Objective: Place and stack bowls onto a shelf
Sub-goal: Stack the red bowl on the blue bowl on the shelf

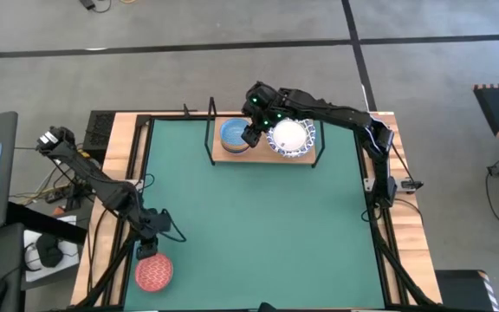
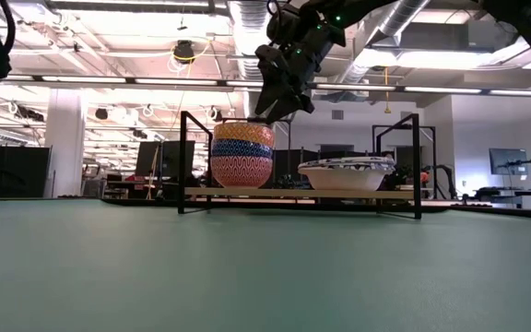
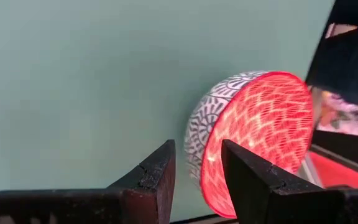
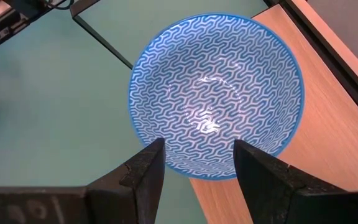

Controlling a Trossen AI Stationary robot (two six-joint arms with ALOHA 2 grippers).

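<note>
- On the small wooden shelf at the far edge of the green mat, a light blue bowl tops a stack of small bowls; the low view shows yellow, dark striped and red-patterned bands beneath it.
- Beside that stack, on the same board, sits a pile of larger white bowls with blue rims, close to the stack though I cannot tell if they touch.
- Directly above the blue bowl hangs the right gripper, its fingers spread apart and empty, both over the inside of the near rim.
- Risk, as I judge it: the stack is tall and narrow, so a finger catching the rim as the arm lifts could tilt or topple it, knocking bowls off the board or into the black wire frame.
- Near the front left corner of the table, the left gripper straddles the rim of a red bowl, fingers parted and not yet pinching.
- Risk there: this bowl sits at the mat's edge, so a shallow rim grip could slip and send it off the table.
</note>
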